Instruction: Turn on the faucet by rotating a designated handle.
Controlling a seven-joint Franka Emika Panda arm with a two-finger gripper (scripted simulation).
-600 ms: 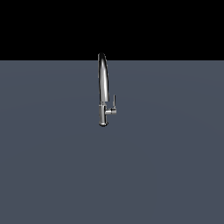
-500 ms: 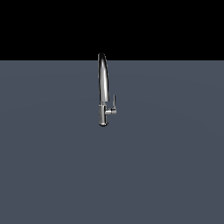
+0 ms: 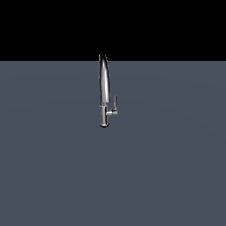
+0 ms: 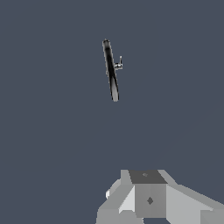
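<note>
The faucet [image 3: 103, 88] is a tall chrome gooseneck standing upright on the flat grey floor [image 3: 53, 167], in the middle of the exterior view. Its handle [image 3: 114, 104] is a thin lever rising from a short side stub on the lower body, on the exterior view's right. The wrist view looks at the faucet [image 4: 111, 72] from well away, with the handle [image 4: 119, 63] showing as a small spur beside it. My gripper [image 4: 146, 176] shows only as grey blocks at the edge of the wrist view, far from the faucet. No gap between its fingers can be made out. The exterior view does not show the arm.
The grey floor [image 4: 52, 131] runs in every direction around the faucet. A black background [image 3: 113, 26] lies beyond its far edge.
</note>
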